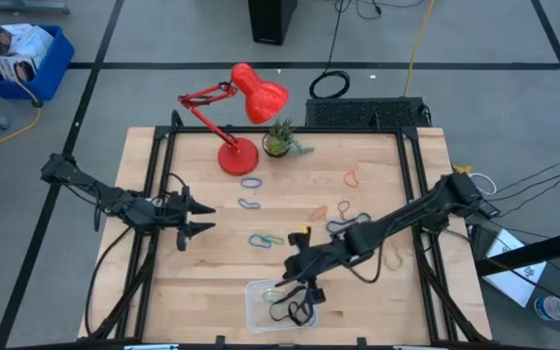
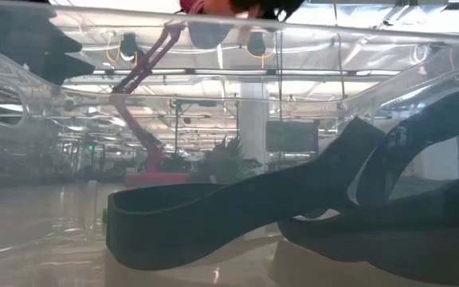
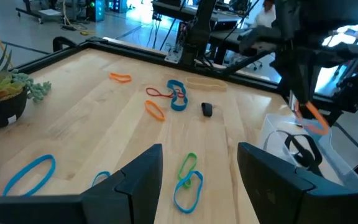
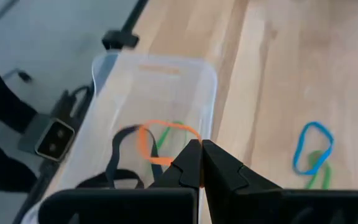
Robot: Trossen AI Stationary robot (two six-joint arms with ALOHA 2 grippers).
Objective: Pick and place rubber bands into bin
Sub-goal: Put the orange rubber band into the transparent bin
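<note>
The clear plastic bin (image 1: 258, 292) stands near the table's front edge and holds black bands (image 4: 120, 163) and a green band (image 4: 174, 128). My right gripper (image 1: 297, 282) is over the bin, shut on an orange rubber band (image 4: 157, 142). My left gripper (image 1: 207, 216) is open and empty at the table's left, level above the wood. Loose bands lie on the table: blue (image 1: 251, 182), blue-green (image 1: 265, 239), orange (image 1: 353, 178), tan (image 1: 395, 258). The low view looks through the bin wall at a black band (image 2: 213, 215) on its floor. My right gripper pinches the orange rubber band between its two shut fingertips (image 4: 188, 163), at one spot of the loop (image 4: 166, 160). The fingers slant down from the table's right. The band hangs slack below them over the bin's inside, as the left wrist view (image 3: 314, 121) shows.
A red desk lamp (image 1: 246, 102) and a small potted plant (image 1: 280, 141) stand at the table's far edge. A cluster of blue and black bands (image 1: 350, 224) lies under my right arm. A blue crate (image 1: 27, 58) stands on the floor beyond the table.
</note>
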